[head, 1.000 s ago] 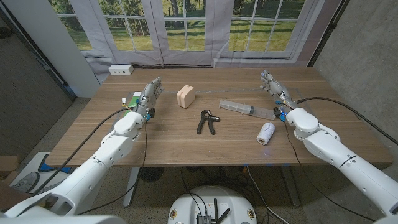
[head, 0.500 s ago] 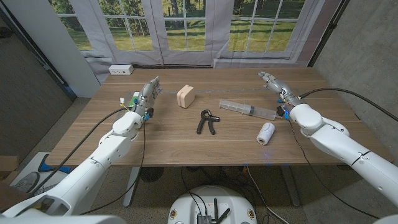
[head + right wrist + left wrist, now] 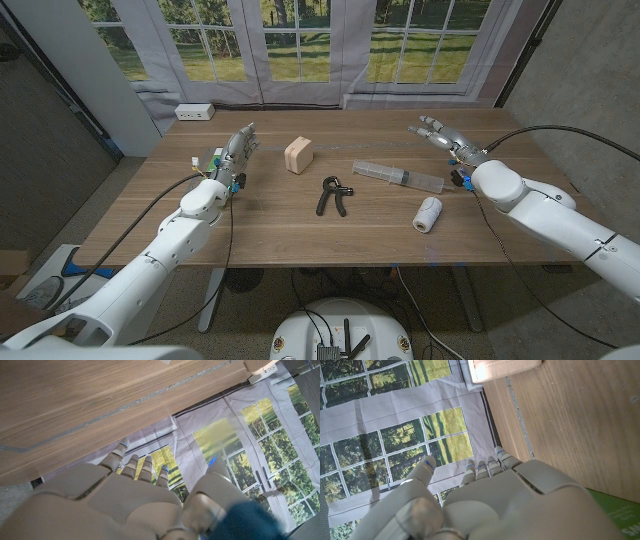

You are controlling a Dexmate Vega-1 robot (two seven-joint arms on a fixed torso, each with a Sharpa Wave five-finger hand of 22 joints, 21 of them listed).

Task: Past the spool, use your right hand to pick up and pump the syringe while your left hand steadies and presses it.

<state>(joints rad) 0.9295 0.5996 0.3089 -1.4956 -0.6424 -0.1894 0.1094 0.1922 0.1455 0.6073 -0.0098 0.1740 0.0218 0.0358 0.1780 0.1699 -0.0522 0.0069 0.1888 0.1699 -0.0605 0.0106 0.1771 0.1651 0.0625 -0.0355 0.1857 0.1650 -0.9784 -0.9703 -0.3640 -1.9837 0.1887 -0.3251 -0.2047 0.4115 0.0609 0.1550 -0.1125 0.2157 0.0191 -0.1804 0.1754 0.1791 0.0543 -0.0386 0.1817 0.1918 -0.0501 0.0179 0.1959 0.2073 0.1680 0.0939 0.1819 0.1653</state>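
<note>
A clear syringe (image 3: 397,176) lies on the wooden table (image 3: 300,225) right of centre, just beyond a white spool (image 3: 427,213). My right hand (image 3: 447,141) is raised to the right of the syringe, fingers spread toward the far edge, holding nothing; its back (image 3: 125,505) is seen in the right wrist view. My left hand (image 3: 235,155) stands at the table's left side, fingers extended and empty, far from the syringe. Its back (image 3: 510,500) shows in the left wrist view.
A tan block (image 3: 298,154) sits left of centre, and its corner (image 3: 505,367) appears in the left wrist view. A black hand grip exerciser (image 3: 332,194) lies mid-table. A white power strip (image 3: 194,112) rests at the far left edge. A green item (image 3: 212,158) lies by my left hand.
My right hand has turned almost in place, swinging its fingers leftward. My left hand has stayed in place.
</note>
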